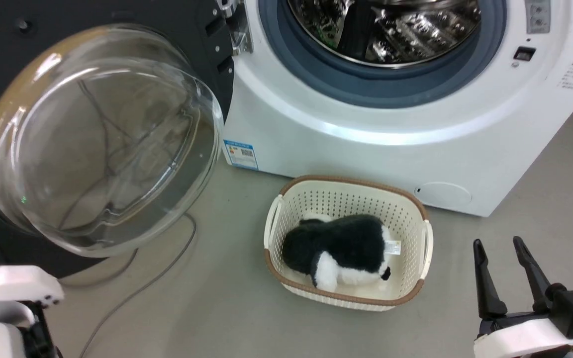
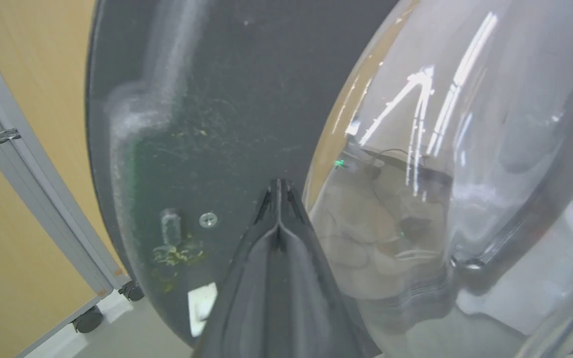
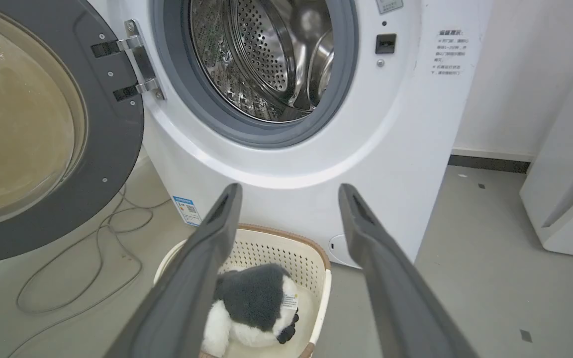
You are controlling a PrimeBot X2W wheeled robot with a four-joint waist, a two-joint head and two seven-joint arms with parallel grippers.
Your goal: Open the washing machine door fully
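Note:
The washing machine door (image 1: 202, 30) stands swung out to the left on its metal hinge (image 1: 237, 30), its clear glass bowl (image 1: 102, 144) bulging toward me. In the left wrist view my left gripper (image 2: 277, 185) is shut, with its tips at the door's black inner face (image 2: 207, 99), just left of the bowl (image 2: 465, 149). The left arm's white wrist (image 1: 13, 288) sits below the door. My right gripper (image 1: 498, 242) hangs open and holds nothing at the lower right, away from the door (image 3: 112, 124). It faces the machine front with its fingers (image 3: 217, 223) spread.
A cream basket (image 1: 418, 233) holding a black-and-white plush toy (image 1: 341, 248) sits on the floor before the machine. The steel drum (image 1: 386, 30) lies open inside the grey rubber ring (image 1: 366, 84). A cable (image 1: 142, 283) trails under the door. A white cabinet (image 3: 570, 174) stands right.

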